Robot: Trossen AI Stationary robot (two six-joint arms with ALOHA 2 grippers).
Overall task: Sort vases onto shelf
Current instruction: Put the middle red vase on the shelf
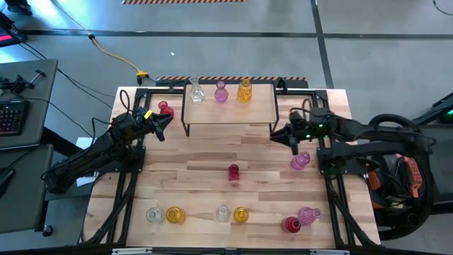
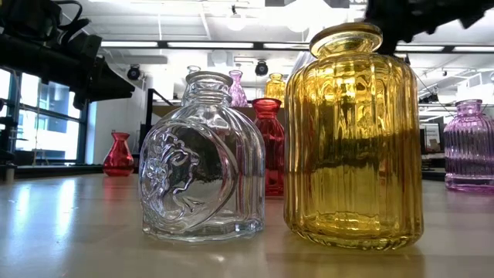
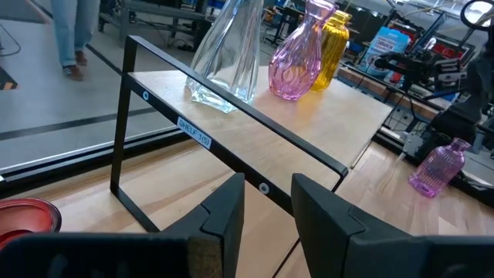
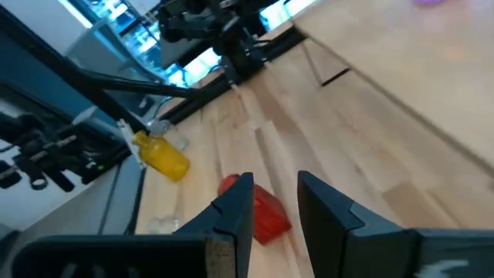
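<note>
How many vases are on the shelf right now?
3, in a row along the shelf back edge: a clear vase, a pink vase and an amber vase. None looks hidden.

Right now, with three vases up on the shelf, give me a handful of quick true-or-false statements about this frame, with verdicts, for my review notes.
1. Three vases stand on the shelf: a clear vase, a pink vase and an amber vase. True.
2. The left gripper holds a vase. False: nothing is between its fingers.
3. A red vase sits alone near the middle of the table. True.
4. The right gripper is over the table's near edge. False: it is beside the shelf's right end.
5. All vases are on the shelf. False: several remain on the table.
</note>
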